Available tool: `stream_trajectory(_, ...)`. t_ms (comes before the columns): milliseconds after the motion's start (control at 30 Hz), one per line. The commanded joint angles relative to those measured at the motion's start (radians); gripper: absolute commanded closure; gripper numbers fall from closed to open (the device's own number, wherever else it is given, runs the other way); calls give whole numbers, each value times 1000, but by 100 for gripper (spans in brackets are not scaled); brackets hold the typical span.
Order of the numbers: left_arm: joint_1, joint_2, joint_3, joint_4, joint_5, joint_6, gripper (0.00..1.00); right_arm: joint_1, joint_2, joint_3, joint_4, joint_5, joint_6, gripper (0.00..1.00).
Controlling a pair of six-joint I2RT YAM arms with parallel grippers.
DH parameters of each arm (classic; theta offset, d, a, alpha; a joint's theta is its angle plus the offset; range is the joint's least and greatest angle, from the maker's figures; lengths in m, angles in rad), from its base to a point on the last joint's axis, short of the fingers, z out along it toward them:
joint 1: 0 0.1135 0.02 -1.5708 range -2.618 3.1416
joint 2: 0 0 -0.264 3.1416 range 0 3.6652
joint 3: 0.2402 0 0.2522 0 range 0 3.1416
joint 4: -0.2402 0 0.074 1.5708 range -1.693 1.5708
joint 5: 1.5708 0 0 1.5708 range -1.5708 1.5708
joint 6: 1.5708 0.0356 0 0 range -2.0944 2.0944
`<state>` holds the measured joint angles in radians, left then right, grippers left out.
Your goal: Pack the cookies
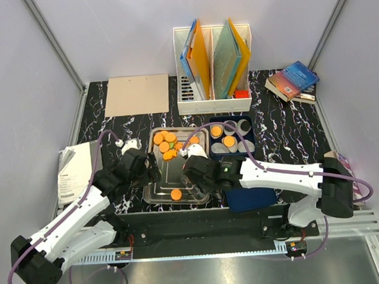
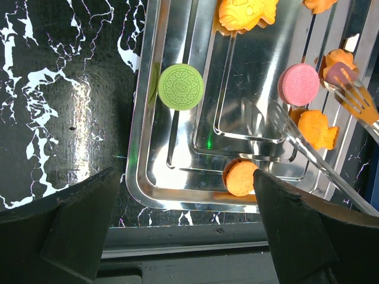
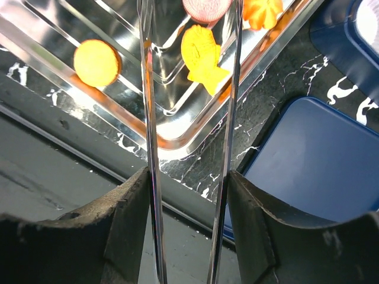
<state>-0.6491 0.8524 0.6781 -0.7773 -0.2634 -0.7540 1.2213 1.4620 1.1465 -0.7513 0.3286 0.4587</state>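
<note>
From above, a steel tray (image 1: 155, 197) sits mid-frame on the black marbled counter (image 1: 272, 130). Most of the cookies (image 1: 167, 145) are clustered at its upper end, and one round orange cookie (image 1: 176, 194) lies alone near its lower edge. Just right of the tray is a blue box (image 1: 252, 138) of paper cups, some with orange cookies in them. The blue lid (image 1: 254, 197) lies below it. The left hand (image 1: 146, 167) is at the tray's left rim and the right hand (image 1: 192, 171) is over the tray's right side. A file organizer (image 1: 216, 102) stands at top centre and books (image 1: 293, 81) lie upper right.

In the left wrist view, the left hand (image 2: 185, 177) is spread wide with nothing between its fingers (image 2: 77, 231). It hovers at the tray's left rim. On the tray are a green sandwich cookie (image 2: 180, 86) at centre left, a pink sandwich cookie (image 2: 299, 84) at right, an orange fish-shaped cookie (image 2: 318, 129) just below the pink one, and a round orange one at the bottom. The tongs (image 2: 352, 103) reach in from the right with their tips apart on either side of the pink cookie.

In the right wrist view, the right hand (image 3: 188, 195) squeezes the two metal arms of the tongs (image 3: 148, 118), one against each finger. The arms are apart, and their tips run out of frame at the top. The fish-shaped cookie (image 3: 201, 56) lies between the arms. The round orange cookie (image 3: 96, 62) is upper left, and the blue lid (image 3: 308, 160) is at right.
</note>
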Motion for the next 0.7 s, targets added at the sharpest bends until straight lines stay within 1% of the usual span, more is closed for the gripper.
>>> stream_trajectory(0, -4, -3, 21, 9, -14, -4, 1, 4, 34, 1, 35, 21, 0, 42)
stream_trajectory(167, -4, -1, 21, 12, -14, -4, 1, 1, 50, -2, 49, 21, 0, 42)
stream_trajectory(367, -6, 0, 20, 10, -16, -5, 1, 3, 41, 7, 46, 18, 5, 48)
stream_trajectory(633, -7, -6, 18, 10, -19, -8, 1, 3, 6, 7, 30, 1, 31, 50)
stream_trajectory(667, -7, -6, 18, 10, -19, -8, 1, 1, 3, 7, 27, 1, 34, 52)
